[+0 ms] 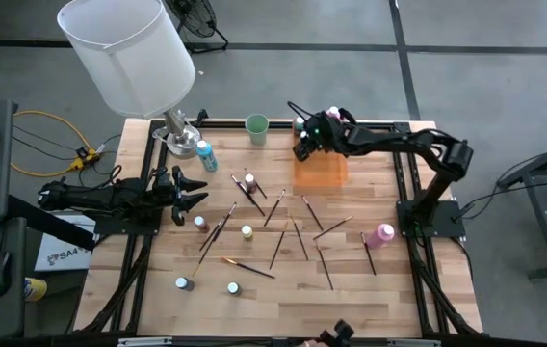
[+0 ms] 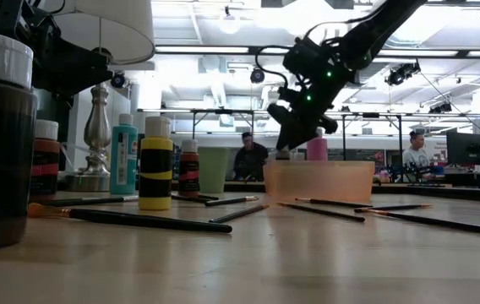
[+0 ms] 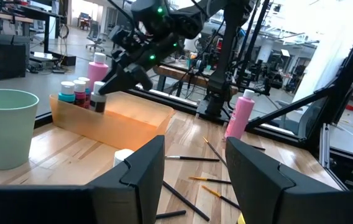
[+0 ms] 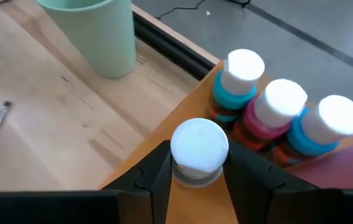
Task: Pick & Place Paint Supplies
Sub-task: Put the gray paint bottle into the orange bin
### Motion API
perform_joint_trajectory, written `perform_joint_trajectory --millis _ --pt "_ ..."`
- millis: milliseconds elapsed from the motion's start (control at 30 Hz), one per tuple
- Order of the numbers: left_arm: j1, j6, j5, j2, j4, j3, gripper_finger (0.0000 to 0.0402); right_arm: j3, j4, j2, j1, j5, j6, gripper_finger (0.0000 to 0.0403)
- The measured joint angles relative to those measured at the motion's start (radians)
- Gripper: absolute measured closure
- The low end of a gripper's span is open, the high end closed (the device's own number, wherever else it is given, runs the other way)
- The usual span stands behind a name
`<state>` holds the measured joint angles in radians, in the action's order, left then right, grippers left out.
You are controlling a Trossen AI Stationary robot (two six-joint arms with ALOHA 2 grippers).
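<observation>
High view overhead; low view table-level; both share orange bin (image 1: 321, 172)

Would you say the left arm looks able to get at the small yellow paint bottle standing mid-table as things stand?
Probably yes. The left gripper hangs at the table's left side with fingers open, and the small yellow paint bottle stands upright nearby. Only thin paintbrushes lie flat between them, and the right gripper is busy over the orange bin.

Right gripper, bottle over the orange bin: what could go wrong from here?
1. The right gripper holds a white-capped bottle near the orange bin wall; released here, it may catch the rim and tip.
2. Three bottles already crowd that corner; lowering could knock them over.
3. The green cup stands close outside the bin; a wide retreat might clip it.
</observation>
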<state>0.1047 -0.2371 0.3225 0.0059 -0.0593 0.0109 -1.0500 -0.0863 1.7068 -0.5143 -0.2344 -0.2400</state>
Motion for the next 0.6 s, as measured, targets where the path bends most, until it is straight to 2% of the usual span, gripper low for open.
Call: perform_joint_trajectory --millis 267,600 --pt "0.000 0.000 0.000 0.000 0.000 0.000 0.0234 0.000 0.019 0.004 -0.013 0.009 0.072 0.0279" --pt "0.000 0.000 0.000 0.000 0.000 0.000 0.0234 0.000 0.024 0.004 -0.035 0.111 0.221 0.0278"
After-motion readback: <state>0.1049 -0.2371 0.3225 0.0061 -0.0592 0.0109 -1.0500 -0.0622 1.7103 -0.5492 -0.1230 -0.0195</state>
